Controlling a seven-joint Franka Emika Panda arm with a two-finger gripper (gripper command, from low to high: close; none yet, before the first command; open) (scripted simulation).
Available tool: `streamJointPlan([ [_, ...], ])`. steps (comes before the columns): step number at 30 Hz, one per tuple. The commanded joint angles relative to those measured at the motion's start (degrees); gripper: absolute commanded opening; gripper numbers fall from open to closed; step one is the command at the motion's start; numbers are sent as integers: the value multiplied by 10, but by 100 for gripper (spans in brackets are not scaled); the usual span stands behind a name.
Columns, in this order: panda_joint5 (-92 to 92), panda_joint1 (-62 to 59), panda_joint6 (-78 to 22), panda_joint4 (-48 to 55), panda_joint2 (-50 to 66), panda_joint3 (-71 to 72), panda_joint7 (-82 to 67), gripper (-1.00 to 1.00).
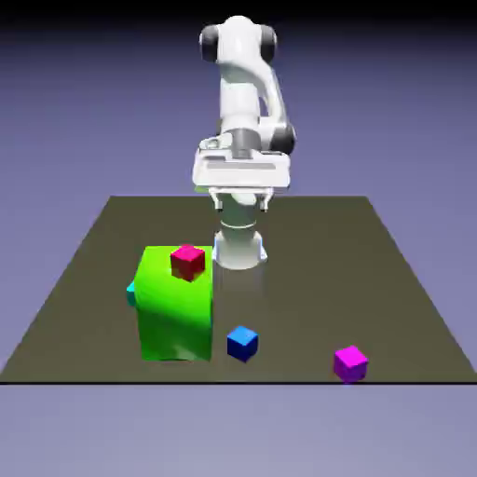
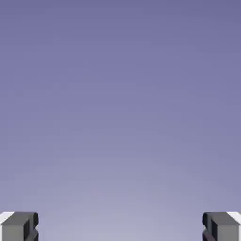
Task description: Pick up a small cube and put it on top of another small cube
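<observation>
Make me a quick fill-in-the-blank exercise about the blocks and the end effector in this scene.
1. The crimson cube sits on top of the big ____ block.
2. The small cube nearest the exterior view's right edge is ____.
3. The small cube between that one and the big block is ____.
4. The end effector is not shut but ____.

Missing words: green; magenta; blue; open.

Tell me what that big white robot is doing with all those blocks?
It isn't holding anything right now: its jaws are wide open, up above the table. The small purple-magenta cube and the small bright-blue cube sit apart on the dark table, not stacked yet. A small crimson-pink cube shows by the big green block's top.
</observation>
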Motion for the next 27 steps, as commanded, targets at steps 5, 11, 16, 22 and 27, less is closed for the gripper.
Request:
streamJointPlan([
  [5,48,90,-73,76,104,-62,-25,0],
  [11,105,197,-161,167,228,-136,-55,0],
  [16,153,287,-234,242,332,-197,-80,0],
  [22,210,394,-322,333,457,-271,-110,0],
  [27,257,484,-395,409,561,-333,-135,0],
])
